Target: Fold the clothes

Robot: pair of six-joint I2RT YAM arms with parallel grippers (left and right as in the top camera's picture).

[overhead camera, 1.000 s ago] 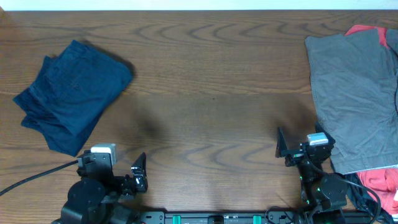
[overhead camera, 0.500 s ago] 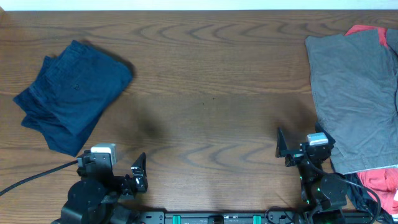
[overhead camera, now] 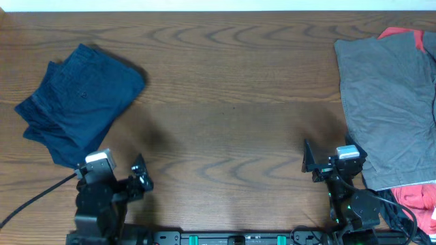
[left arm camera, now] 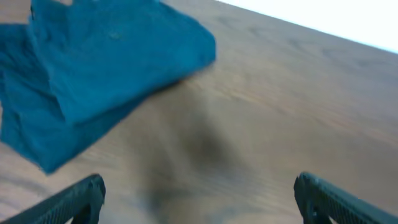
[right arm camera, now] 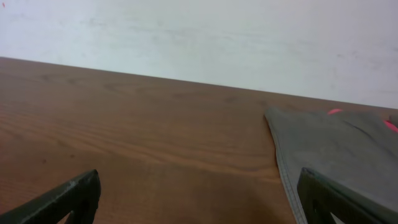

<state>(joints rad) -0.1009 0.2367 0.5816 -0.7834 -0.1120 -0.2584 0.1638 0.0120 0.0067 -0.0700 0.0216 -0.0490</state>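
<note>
The dark navy shorts lie folded in a compact bundle at the table's left; they also show in the left wrist view, blurred. My left gripper is open and empty, near the front edge, just right of the bundle's near corner; its fingertips frame bare wood. My right gripper is open and empty at the front right; its fingertips frame bare wood too.
A grey garment lies spread at the right, also in the right wrist view, over a red garment that shows again at the front right. A black cable trails left from the left arm.
My left arm has swung left and turned toward the shorts. The shorts, the right arm and the other garments have not moved.
</note>
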